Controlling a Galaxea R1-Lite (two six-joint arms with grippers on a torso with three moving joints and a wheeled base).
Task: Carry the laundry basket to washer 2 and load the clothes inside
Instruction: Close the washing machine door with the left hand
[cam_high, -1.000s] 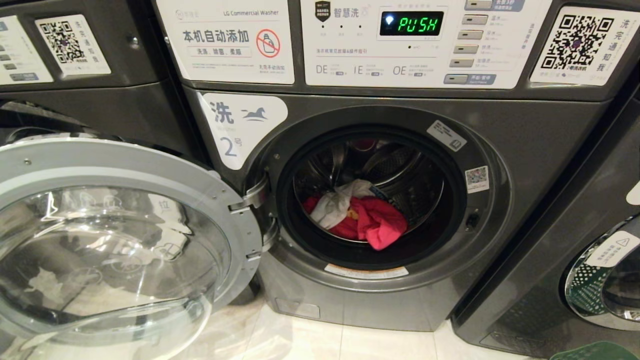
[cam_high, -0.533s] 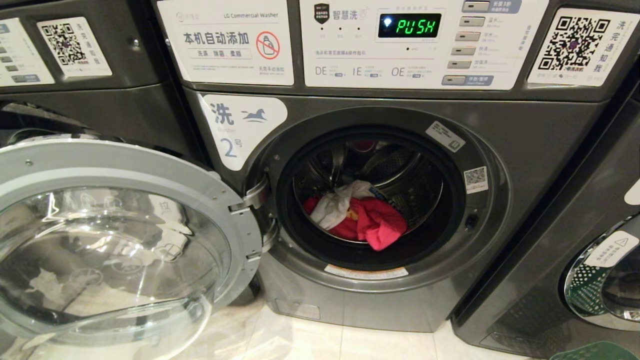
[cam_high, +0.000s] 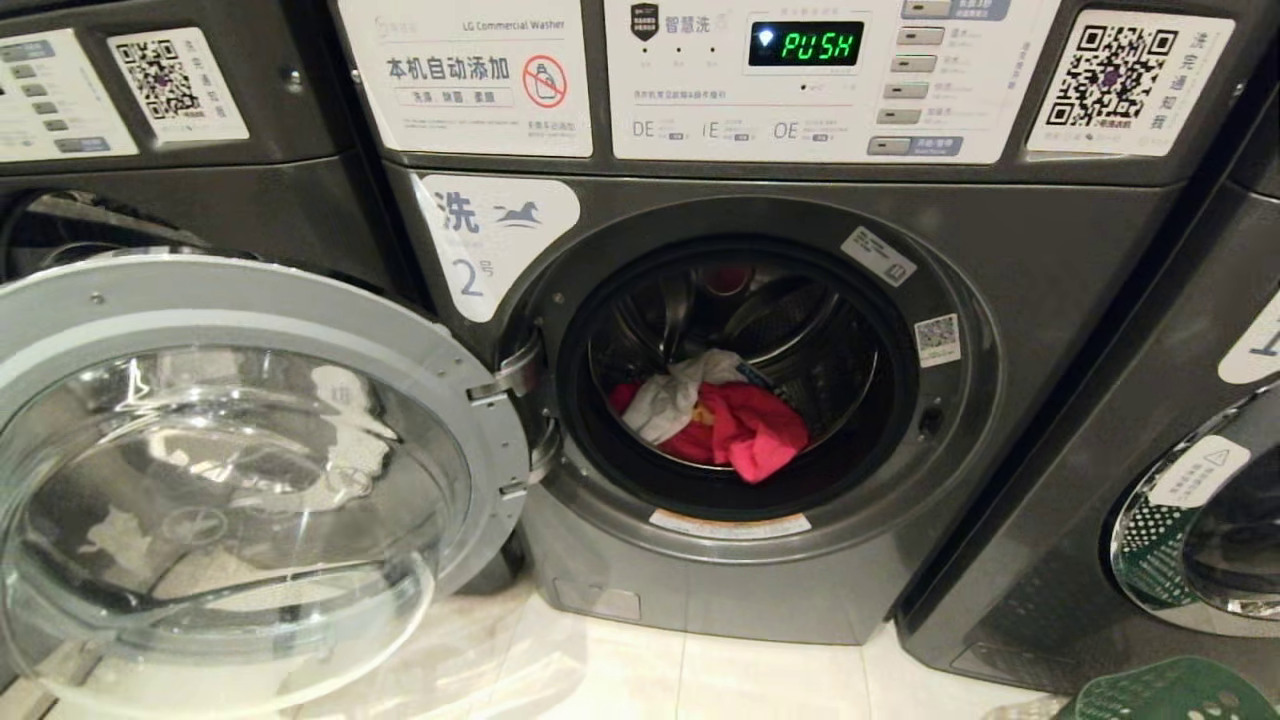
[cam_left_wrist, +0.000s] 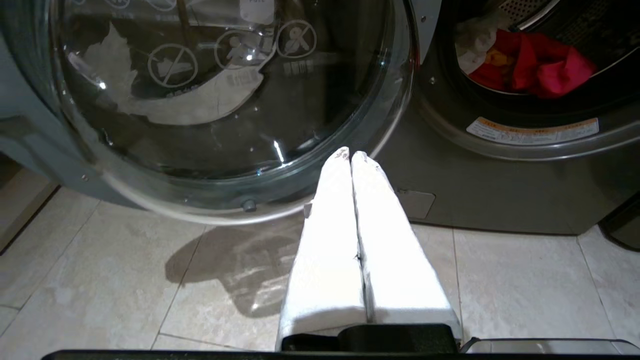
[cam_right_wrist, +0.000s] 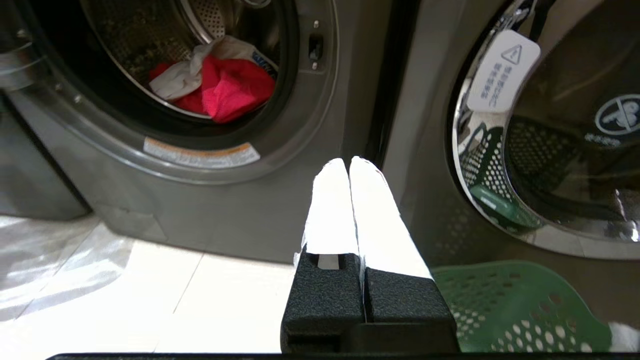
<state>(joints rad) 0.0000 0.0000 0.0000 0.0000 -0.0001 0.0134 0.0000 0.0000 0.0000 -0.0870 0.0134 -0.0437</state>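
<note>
— Pale floor tiles (cam_high: 760, 680) are running up to a row of grey machines; where are the clothes (cam_high: 715, 420) sitting?

— They are lying in a loose heap low in the drum of washer 2 (cam_high: 1040, 300), pink-red mostly, with white draped over one side and a speck of yellow-orange showing. They are looking soft and light, likely to sag and slip from a shallow pinch, so I would be taking a deep fold near the middle of the bundle.

— And the door?

— Its glass door (cam_high: 240, 470) is hanging wide open to the robot's left. Above, the display (cam_high: 808, 44) is glowing "PUSH".

— The laundry basket (cam_high: 1165, 695)?

— It is standing on the tiles by the neighbouring washer (cam_high: 1150, 420), stiff plastic, best held at a handle slot.

— The arms?

— The left gripper (cam_left_wrist: 351, 155) is pointing at the door's lower rim, fingers pressed together, empty. The right gripper (cam_right_wrist: 348, 162) is hanging beside the basket, fingers likewise together, holding nothing.
</note>
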